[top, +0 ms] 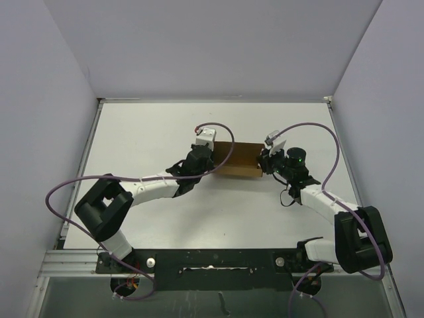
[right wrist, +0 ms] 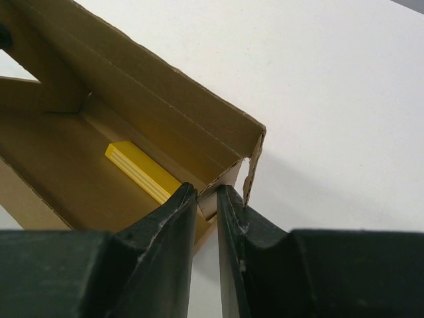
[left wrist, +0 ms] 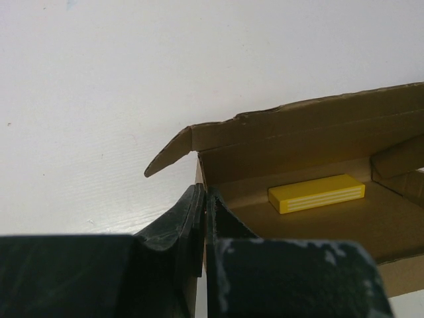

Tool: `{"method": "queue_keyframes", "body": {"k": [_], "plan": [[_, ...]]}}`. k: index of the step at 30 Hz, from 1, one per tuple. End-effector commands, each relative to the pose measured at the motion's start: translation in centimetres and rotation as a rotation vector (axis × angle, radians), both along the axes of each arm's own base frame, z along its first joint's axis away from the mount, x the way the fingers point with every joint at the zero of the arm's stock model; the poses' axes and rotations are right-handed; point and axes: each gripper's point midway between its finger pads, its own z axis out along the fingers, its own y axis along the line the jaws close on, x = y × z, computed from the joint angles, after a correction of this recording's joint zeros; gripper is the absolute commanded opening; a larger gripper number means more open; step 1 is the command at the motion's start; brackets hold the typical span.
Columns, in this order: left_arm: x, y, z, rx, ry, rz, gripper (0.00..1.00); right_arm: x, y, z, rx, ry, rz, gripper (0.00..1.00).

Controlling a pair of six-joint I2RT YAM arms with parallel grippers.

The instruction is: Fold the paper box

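The brown paper box (top: 238, 161) lies open mid-table between both arms. My left gripper (top: 199, 161) is shut on the box's left end wall; in the left wrist view the black fingers (left wrist: 203, 199) pinch the cardboard edge of the box (left wrist: 318, 139). My right gripper (top: 270, 163) is partly open around the right end wall; in the right wrist view its fingers (right wrist: 207, 199) straddle the wall's folded corner on the box (right wrist: 165, 99). A small yellow bar (left wrist: 317, 193) lies inside on the floor, also seen in the right wrist view (right wrist: 140, 171).
The white table (top: 159, 126) is bounded by grey walls at the back and sides. A loose corner flap (left wrist: 169, 154) sticks out at the box's left end. Purple cables (top: 73, 182) loop beside both arms.
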Motion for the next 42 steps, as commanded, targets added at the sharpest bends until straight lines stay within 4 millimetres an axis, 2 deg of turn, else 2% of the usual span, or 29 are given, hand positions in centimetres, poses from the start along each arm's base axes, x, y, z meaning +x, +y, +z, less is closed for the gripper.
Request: {"method": "queue_keyframes", "body": {"k": [1, 7, 14, 19, 24, 27, 35, 39, 42], "plan": [[-2.3, -3.6, 3.6, -0.106, -0.067, -0.149, 0.00, -1.6, 3.7, 2.7, 0.060, -0.048, 0.186, 0.20], [-2.6, -3.2, 3.3, -0.086, -0.089, -0.132, 0.00, -1.7, 3.2, 3.7, 0.035, -0.052, 0.192, 0.24], [-2.9, -2.7, 3.3, -0.074, -0.116, -0.112, 0.00, -2.5, 2.5, 4.7, -0.019, -0.058, 0.245, 0.41], [-3.1, -2.6, 3.2, -0.065, -0.121, -0.108, 0.00, -4.6, 2.5, 5.4, -0.138, -0.106, 0.427, 0.48], [-3.1, -2.8, 3.3, -0.062, -0.126, -0.111, 0.00, -6.1, 0.8, 6.2, -0.157, -0.095, 0.495, 0.49], [-3.2, -3.0, 3.2, -0.060, -0.124, -0.112, 0.00, -6.4, 0.0, 6.0, -0.160, -0.073, 0.493, 0.50], [-3.4, -3.3, 3.0, -0.060, -0.125, -0.116, 0.00, -6.3, -1.6, 3.8, -0.122, 0.083, 0.465, 0.50], [-3.5, -3.5, 2.9, -0.061, -0.124, -0.120, 0.00, -6.5, -1.9, 2.9, -0.075, 0.162, 0.423, 0.65], [-3.6, -3.5, 2.7, -0.058, -0.123, -0.119, 0.00, -6.4, -2.4, 2.7, -0.039, 0.201, 0.397, 0.68]]}}
